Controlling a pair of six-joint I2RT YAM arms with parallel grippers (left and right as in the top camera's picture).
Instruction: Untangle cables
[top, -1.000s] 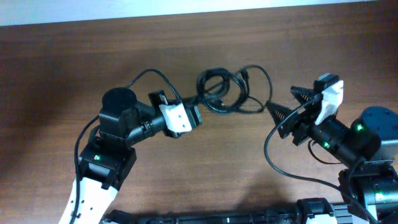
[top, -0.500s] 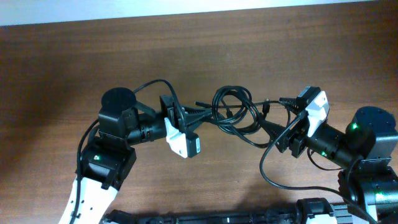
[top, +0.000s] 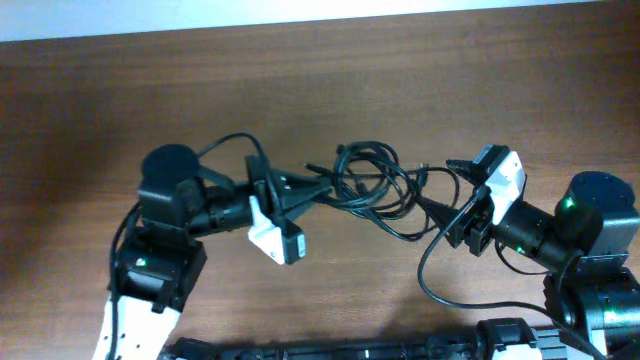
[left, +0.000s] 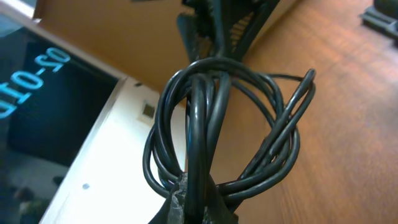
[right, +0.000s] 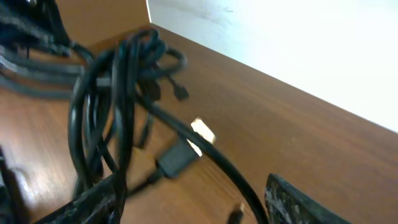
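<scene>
The cables (top: 372, 183) are one knotted black bundle in the middle of the wooden table. My left gripper (top: 316, 186) is shut on the bundle's left end and holds it up. In the left wrist view the loops (left: 202, 112) rise from my closed fingers (left: 198, 204). My right gripper (top: 441, 187) is open at the bundle's right side. In the right wrist view the bundle (right: 121, 81) hangs over my left finger. One strand and a small plug (right: 179, 157) lie between the open fingers (right: 193, 202).
The brown table (top: 400, 80) ends at a white strip along the far edge. A thicker black wire (top: 428, 262) fixed to the right arm loops over the table near its base. A dark screen (left: 37, 99) shows in the left wrist view.
My left gripper has turned and moved toward me with the bundle's end in it. My right gripper moved in to the bundle's right side, then held still. The bundle shifted toward me.
</scene>
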